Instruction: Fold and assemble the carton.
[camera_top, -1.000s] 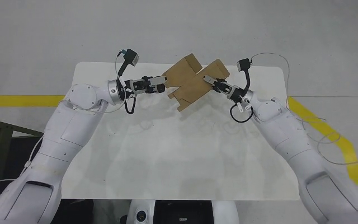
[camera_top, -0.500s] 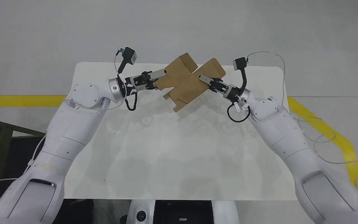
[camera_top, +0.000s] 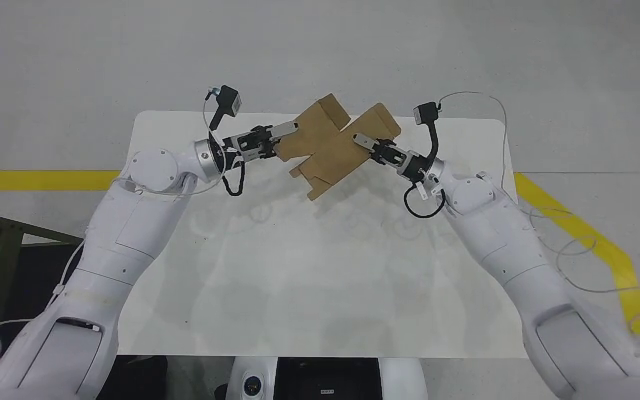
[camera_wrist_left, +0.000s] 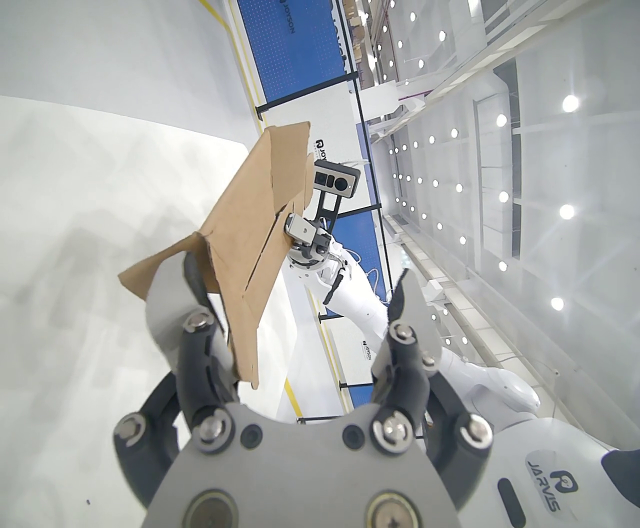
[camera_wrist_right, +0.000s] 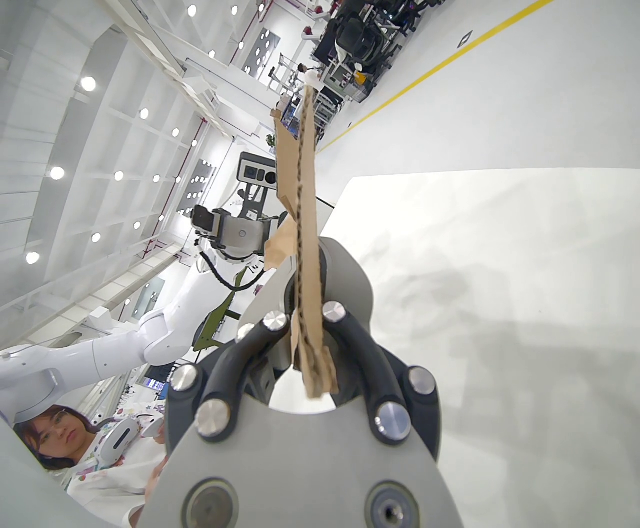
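A flat brown carton (camera_top: 332, 146) is held up above the far middle of the white table (camera_top: 300, 290). My right gripper (camera_wrist_right: 306, 282) is shut on one edge of the carton (camera_wrist_right: 300, 200), which runs edge-on between its fingers; it is on the carton's right side in the top view (camera_top: 372, 146). My left gripper (camera_wrist_left: 290, 290) is open at the carton's left side (camera_top: 283, 136). One of its fingers (camera_wrist_left: 167, 295) lies against a bent flap of the carton (camera_wrist_left: 250, 235), and the other finger (camera_wrist_left: 406, 310) stands well apart. The right gripper (camera_wrist_left: 301, 234) holds the right-hand edge.
Beneath the lifted carton, the table top is bare white, and its far edge (camera_top: 320, 113) lies close behind the carton. A yellow floor line (camera_top: 50, 180) runs past both sides of the table.
Both grippers and the carton have shifted a little to the left and toward the table's far edge. The left gripper's fingers now reach along the carton's left flap.
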